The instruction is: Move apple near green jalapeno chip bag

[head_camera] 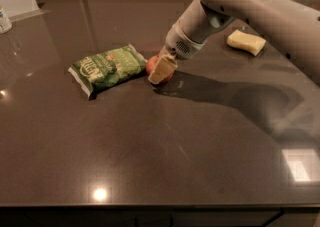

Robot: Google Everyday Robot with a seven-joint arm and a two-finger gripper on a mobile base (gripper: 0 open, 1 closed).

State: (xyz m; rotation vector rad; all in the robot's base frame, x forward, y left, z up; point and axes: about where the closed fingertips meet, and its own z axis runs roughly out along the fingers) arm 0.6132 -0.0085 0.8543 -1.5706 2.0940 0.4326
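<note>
The red apple (pixel 151 64) rests low on the dark countertop, just right of the green jalapeno chip bag (pixel 107 67), close to the bag's right end. My gripper (pixel 159 70) reaches down from the upper right and is opening at the apple. One cream-coloured finger (pixel 162 69) covers the apple's front, so only its left and lower edges show. The bag lies flat and slanted, its white lettering facing up.
A pale yellow sponge block (pixel 245 42) lies at the back right, behind my arm. A small bottle (pixel 4 20) stands at the far left edge. The counter's front edge (pixel 160 205) runs along the bottom. A wall closes the back.
</note>
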